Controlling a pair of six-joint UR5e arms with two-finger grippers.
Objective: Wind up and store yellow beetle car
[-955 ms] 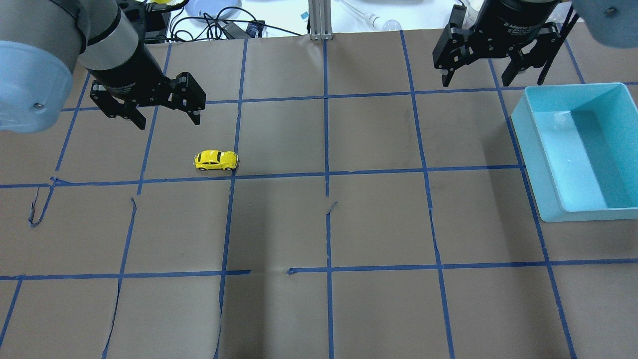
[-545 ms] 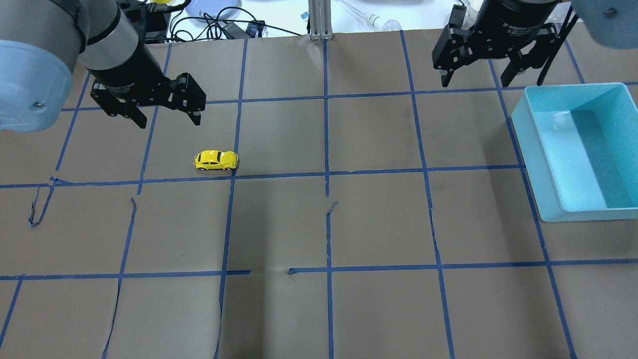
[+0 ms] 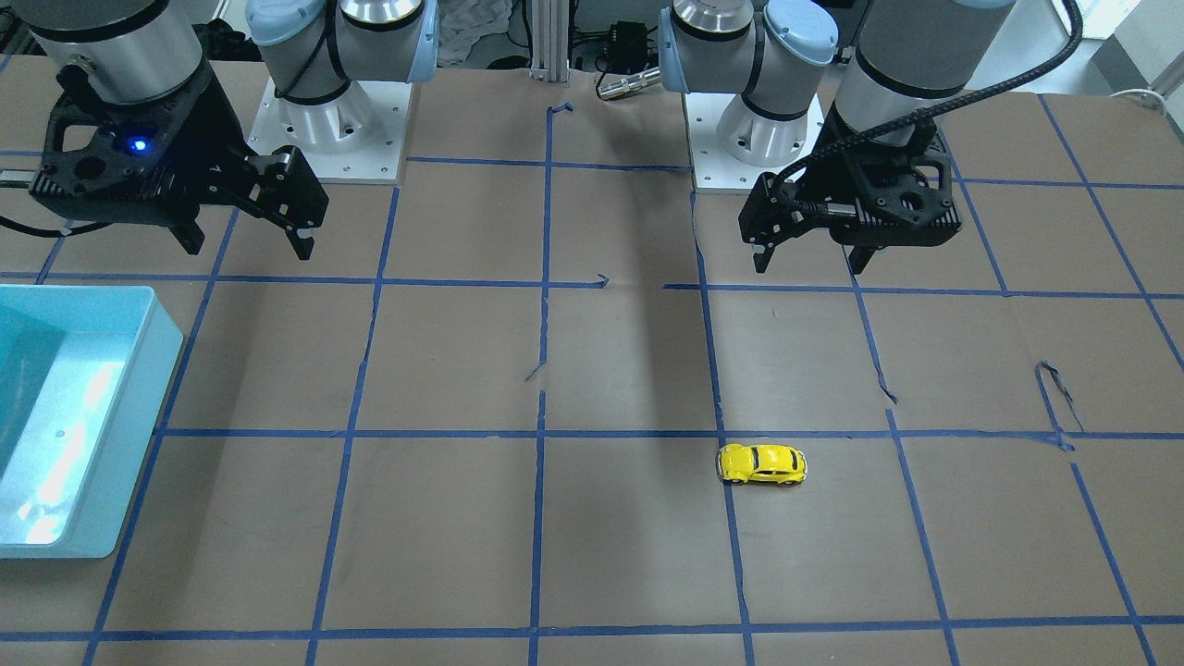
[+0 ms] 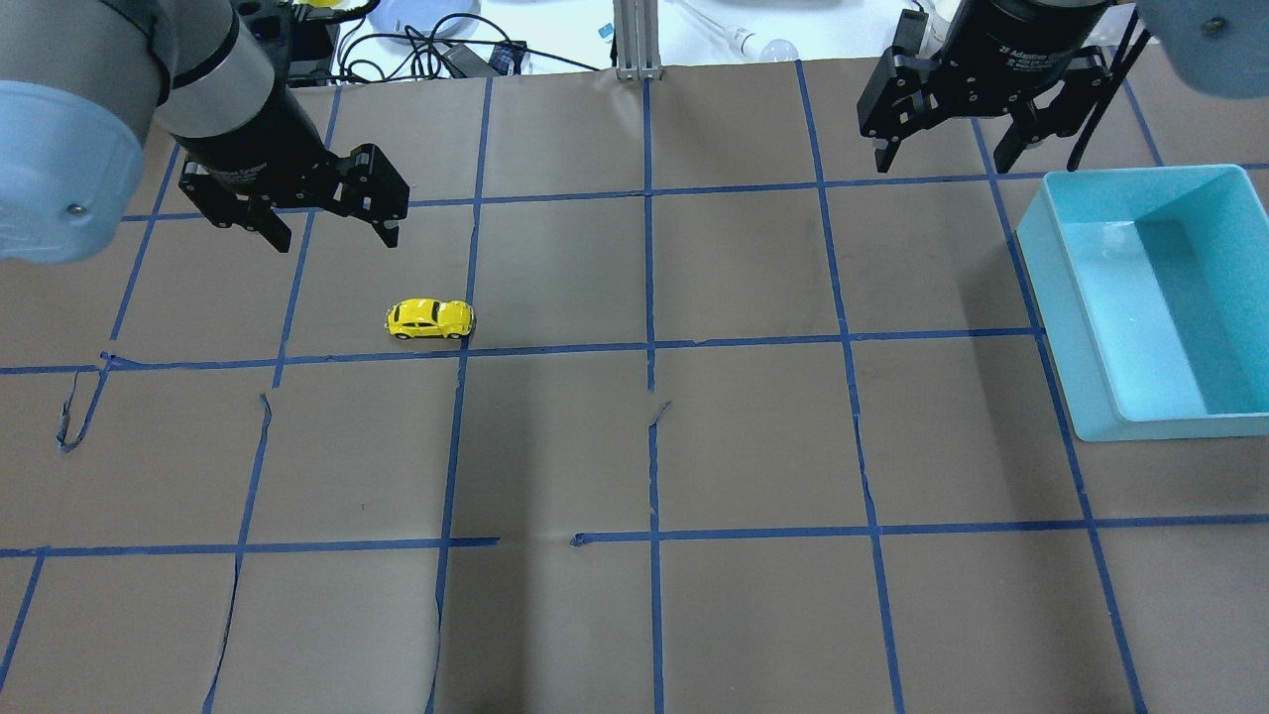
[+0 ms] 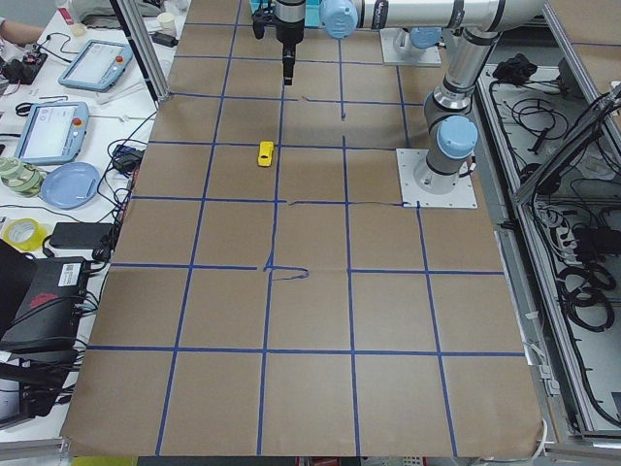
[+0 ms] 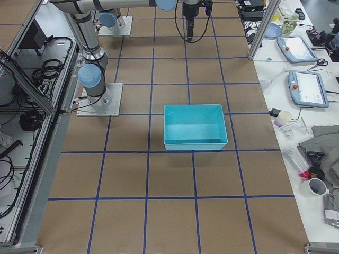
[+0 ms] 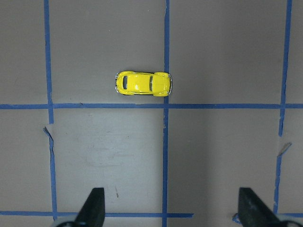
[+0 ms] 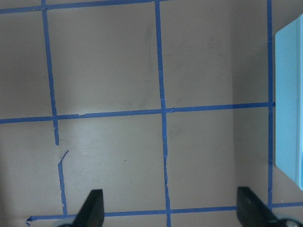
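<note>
The yellow beetle car (image 4: 430, 318) stands on its wheels on the bench (image 4: 753, 446), in the robot's left half. It sits just on the far side of a blue tape line (image 4: 555, 348), with its length running along that line. It is free on all sides, so the winding has not begun, to judge by how things lie. The left end effector (image 4: 334, 238) hangs well above the bench on the robot's side of the car, fingers spread wide and holding nothing. Its wrist view shows the car ahead of the fingertips and a little off centre, which suits lining up a descent over the body. The wide spread probably serves the same purpose, since the car is smaller than the gap and could be straddled across its narrow width (the roof looks smooth and rounded, so a grip on the flanks seems safer). The right end effector (image 4: 942, 164) is raised too, spread just as wide and empty, near the blue bin (image 4: 1051, 297). The bin sits open side up, well apart from the car, and looks to be the storage place.
</note>
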